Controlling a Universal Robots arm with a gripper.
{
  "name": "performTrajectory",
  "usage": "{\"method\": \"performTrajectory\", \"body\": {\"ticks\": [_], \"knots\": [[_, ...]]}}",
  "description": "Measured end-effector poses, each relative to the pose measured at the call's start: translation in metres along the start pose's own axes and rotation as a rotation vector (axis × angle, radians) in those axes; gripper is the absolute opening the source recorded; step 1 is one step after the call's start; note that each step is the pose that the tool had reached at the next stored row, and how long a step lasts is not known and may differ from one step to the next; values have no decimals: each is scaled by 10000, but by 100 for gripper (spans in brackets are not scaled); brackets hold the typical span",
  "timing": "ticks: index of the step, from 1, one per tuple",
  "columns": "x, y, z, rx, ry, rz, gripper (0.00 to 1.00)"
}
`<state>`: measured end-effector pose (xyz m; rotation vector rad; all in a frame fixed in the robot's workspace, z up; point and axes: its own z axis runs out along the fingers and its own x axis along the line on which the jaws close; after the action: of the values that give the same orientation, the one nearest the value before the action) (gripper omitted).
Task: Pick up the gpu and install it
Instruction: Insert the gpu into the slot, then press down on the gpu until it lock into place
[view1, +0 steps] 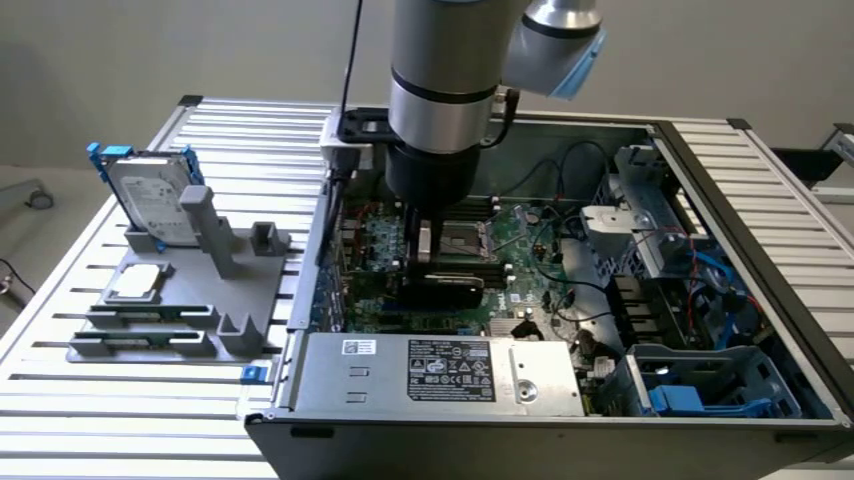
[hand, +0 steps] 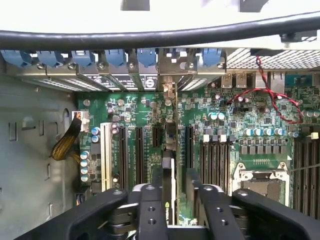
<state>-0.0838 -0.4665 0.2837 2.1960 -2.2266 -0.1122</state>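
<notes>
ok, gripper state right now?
Gripper: open, fingers either side of the gpu standing edge-on on the motherboard, a gap showing on one side.

A slatted metal table (view1: 80, 400) carries two things just beside each other: an open computer case (view1: 400, 425) on the exterior view's right and a grey rack (view1: 187, 295) on its left. A small blue piece (view1: 250, 373) sits at the case's near corner.

Silver-grey arm (view1: 441, 60), black end effector (hand: 178, 196)
</notes>
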Motion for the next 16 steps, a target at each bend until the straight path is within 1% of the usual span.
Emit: {"method": "performTrajectory", "body": {"ticks": [2, 3, 4, 5, 16], "knots": [[0, 1, -9, 1, -1, 3, 20], [-1, 1, -9, 0, -1, 3, 20], [-1, 0, -9, 1, -1, 3, 14], [-1, 1, -9, 0, -1, 4, 11], [0, 1, -10, 0, 1, 3, 11]]}}
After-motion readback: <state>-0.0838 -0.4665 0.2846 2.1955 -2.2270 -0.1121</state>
